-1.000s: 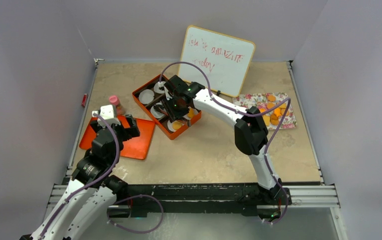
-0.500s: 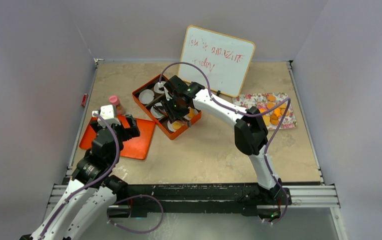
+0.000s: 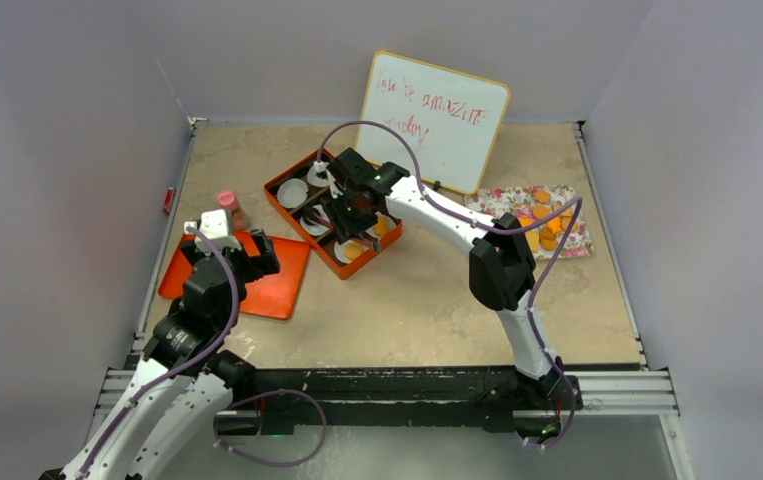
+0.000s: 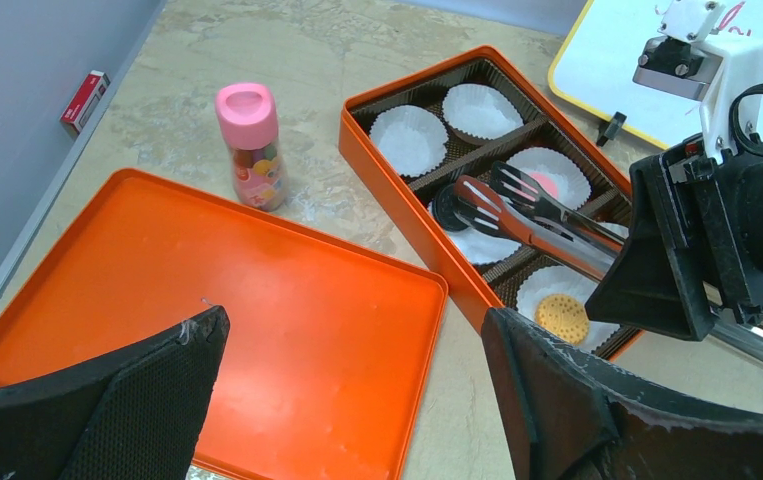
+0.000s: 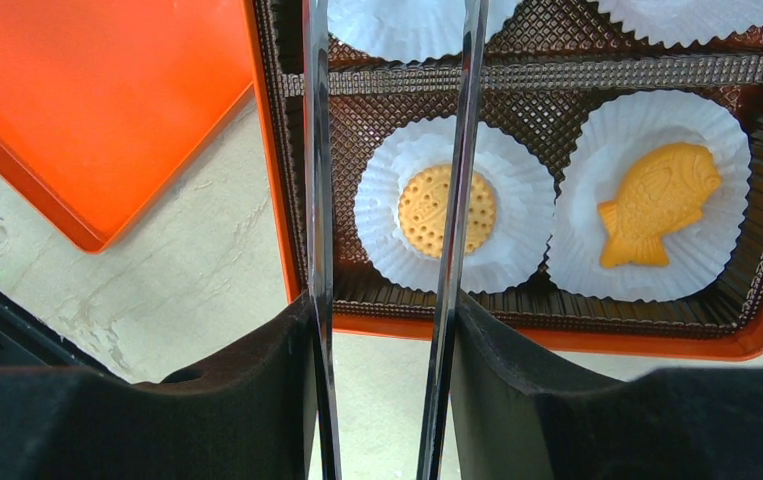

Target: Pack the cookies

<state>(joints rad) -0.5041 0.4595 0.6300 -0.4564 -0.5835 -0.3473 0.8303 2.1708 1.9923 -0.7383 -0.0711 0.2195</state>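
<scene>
An orange box (image 3: 292, 212) holds white paper cups. In the left wrist view its rim (image 4: 397, 205) frames a round orange cookie (image 4: 562, 315), a pink cookie (image 4: 549, 185) and a black cookie (image 4: 448, 208). My right gripper (image 3: 353, 213) hangs over the box, shut on metal tongs (image 5: 462, 150). The tong arms are slightly apart and hold nothing. They straddle the round cookie (image 5: 447, 210), with a fish-shaped cookie (image 5: 657, 205) in the cup beside it. More orange cookies (image 3: 547, 228) lie on a floral napkin at the right. My left gripper (image 4: 354, 325) is open and empty above the orange lid (image 4: 207, 280).
A pink-capped bottle (image 3: 228, 205) stands between the lid (image 3: 282, 285) and the box. A whiteboard (image 3: 432, 120) leans on the back wall. A small red item (image 3: 168, 200) lies by the left wall. The floral napkin (image 3: 502, 200) is at the right.
My right gripper and the tongs have stayed almost in place over the box. The left arm has not moved.
</scene>
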